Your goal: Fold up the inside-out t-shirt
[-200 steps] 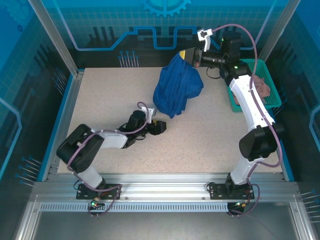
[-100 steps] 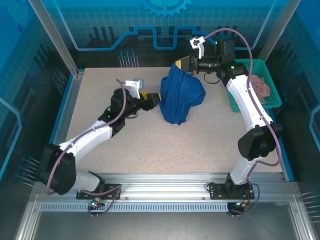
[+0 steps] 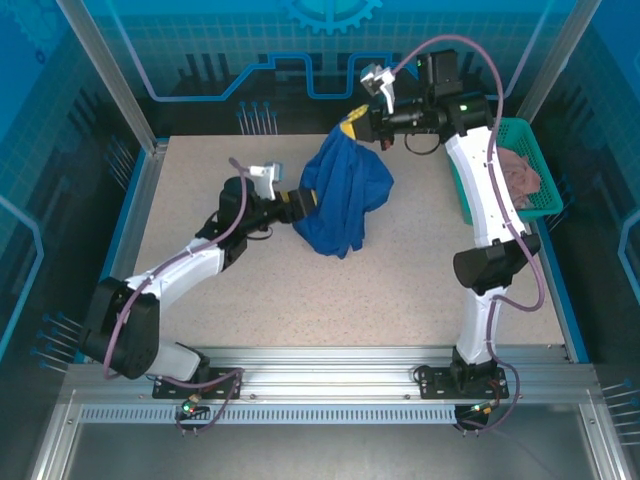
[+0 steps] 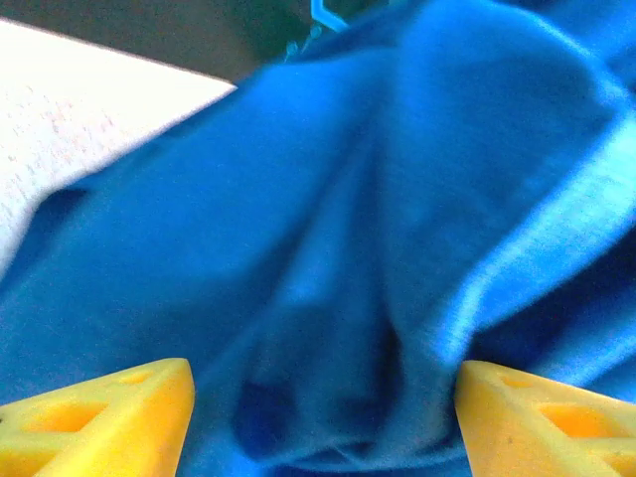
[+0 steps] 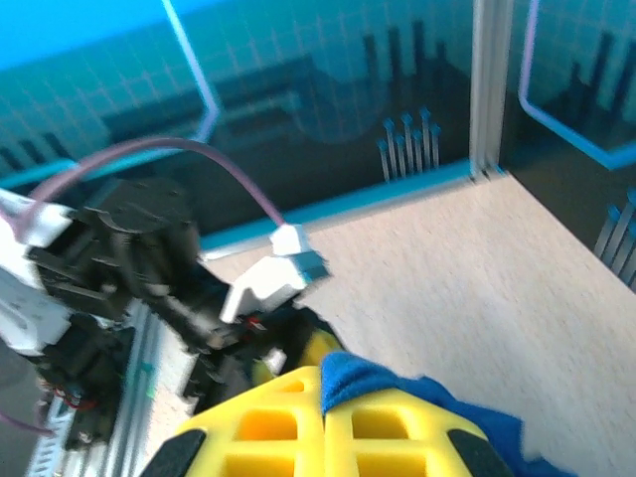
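The inside-out t-shirt, royal blue, hangs bunched above the middle of the table. My right gripper is shut on its top edge and holds it up; blue cloth pokes out between the closed yellow fingers. My left gripper is open and pressed into the shirt's left side. In the left wrist view its yellow fingertips stand wide apart with folds of the t-shirt filling the gap between them.
A teal basket stands at the table's right edge with a dusty-pink cloth in it. Glass walls and metal posts enclose the table. Bare tabletop lies in front of the hanging shirt.
My left arm rose beside the shirt, then pushed its open fingers into the cloth. My right gripper carried the shirt's top leftward.
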### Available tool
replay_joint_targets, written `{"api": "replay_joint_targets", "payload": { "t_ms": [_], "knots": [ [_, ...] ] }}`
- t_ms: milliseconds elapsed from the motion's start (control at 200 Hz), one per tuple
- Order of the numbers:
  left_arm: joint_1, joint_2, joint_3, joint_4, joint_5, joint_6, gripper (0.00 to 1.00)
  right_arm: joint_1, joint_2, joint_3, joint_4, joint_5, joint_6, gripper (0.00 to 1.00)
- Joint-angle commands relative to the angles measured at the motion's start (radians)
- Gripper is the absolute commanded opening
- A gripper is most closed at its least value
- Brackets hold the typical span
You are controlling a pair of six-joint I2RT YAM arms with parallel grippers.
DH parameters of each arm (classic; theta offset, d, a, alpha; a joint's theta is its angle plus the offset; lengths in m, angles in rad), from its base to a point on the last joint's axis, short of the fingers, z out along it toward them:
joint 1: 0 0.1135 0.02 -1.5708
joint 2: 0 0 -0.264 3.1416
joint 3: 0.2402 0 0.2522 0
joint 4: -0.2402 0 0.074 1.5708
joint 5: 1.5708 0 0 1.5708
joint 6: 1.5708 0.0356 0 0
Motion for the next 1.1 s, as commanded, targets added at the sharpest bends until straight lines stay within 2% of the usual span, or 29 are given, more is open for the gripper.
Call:
{"api": "replay_joint_targets", "payload": {
  "t_ms": [0,80,160,300,340,435,610,855,935,995,1060,1095],
  "knots": [
    [-0.081,-0.013,-0.064,0.032,0.127,0.136,0.7,0.047,-0.116,-0.21,-0.011,0.336,-0.09,0.0],
    [-0.142,0.003,-0.075,-0.019,0.169,0.221,0.7,0.077,-0.216,-0.408,0.111,0.506,-0.097,0.0],
    [-0.142,-0.006,-0.12,0.027,0.179,0.205,0.71,0.101,-0.317,-0.598,0.232,0.655,-0.14,0.0],
    [-0.079,-0.033,-0.188,0.166,0.144,0.105,0.73,0.127,-0.484,-0.933,0.454,0.751,-0.22,0.0],
    [-0.056,-0.02,-0.166,0.124,0.096,0.076,0.72,0.133,-0.522,-1.016,0.512,0.759,-0.239,0.0],
    [-0.025,0.052,-0.041,-0.101,-0.04,0.057,0.72,0.15,-0.595,-1.179,0.634,0.802,-0.27,0.0],
    [-0.033,0.223,0.171,-0.302,-0.006,0.116,0.74,0.183,-0.622,-1.256,0.695,0.841,-0.253,0.0],
    [-0.067,0.439,0.428,-0.389,0.106,0.142,0.74,0.217,-0.671,-1.334,0.759,0.865,-0.234,0.0],
    [-0.079,0.512,0.53,-0.443,0.123,0.156,0.68,0.223,-0.684,-1.332,0.76,0.868,-0.235,0.0],
    [-0.09,0.565,0.601,-0.497,0.139,0.174,0.59,0.225,-0.696,-1.332,0.767,0.871,-0.236,0.0],
    [-0.096,0.617,0.672,-0.571,0.14,0.187,0.46,0.225,-0.714,-1.336,0.788,0.866,-0.231,0.0],
    [-0.096,0.639,0.702,-0.601,0.137,0.191,0.36,0.225,-0.727,-1.339,0.805,0.863,-0.228,0.0]
  ]
}}
